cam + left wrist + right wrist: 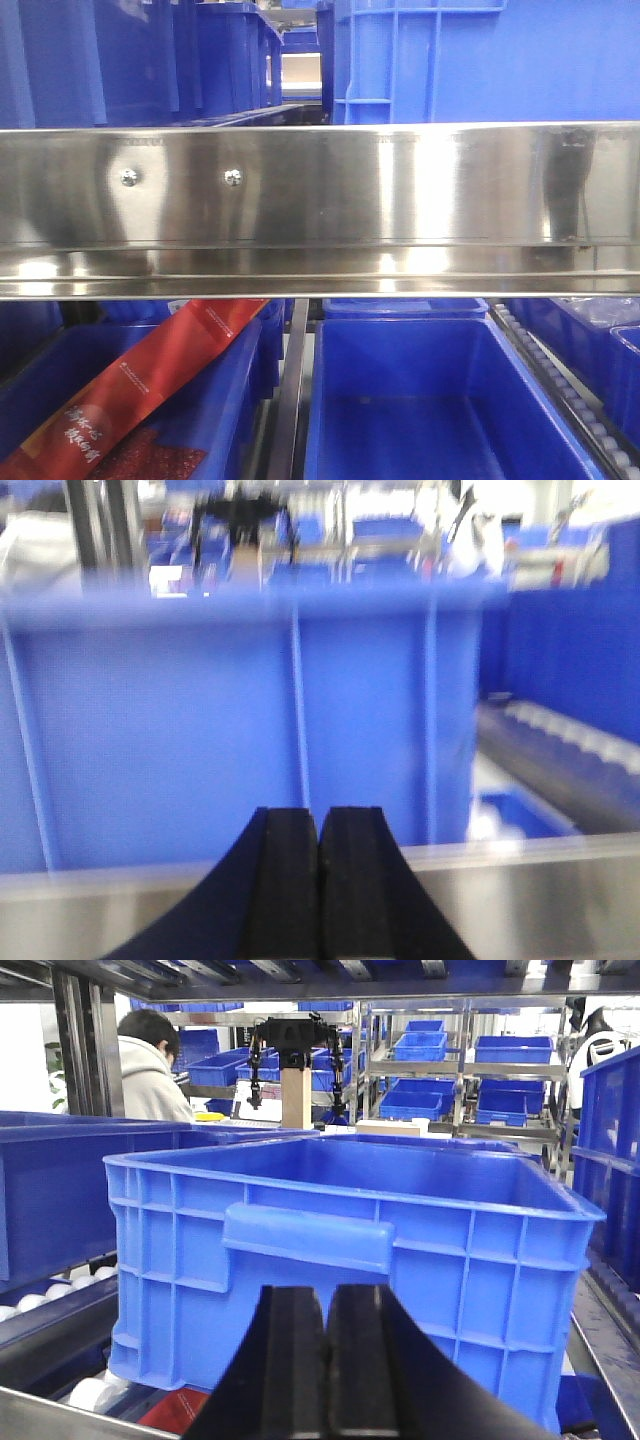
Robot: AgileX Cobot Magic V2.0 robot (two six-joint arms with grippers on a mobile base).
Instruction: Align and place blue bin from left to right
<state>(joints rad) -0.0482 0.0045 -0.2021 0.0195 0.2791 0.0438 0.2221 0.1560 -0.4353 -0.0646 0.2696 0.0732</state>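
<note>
On the roller rack, the blue bin (350,1270) sits just beyond the closed, empty right end effector (327,1380).

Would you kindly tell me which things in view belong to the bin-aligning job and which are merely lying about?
Job:
- blue bin
- left gripper, shut
- right gripper, shut

Lying about:
- red packet
- steel rail
- roller track
- person in white

Front view faces the steel rail (320,210) close; both wrist views look over it.
</note>
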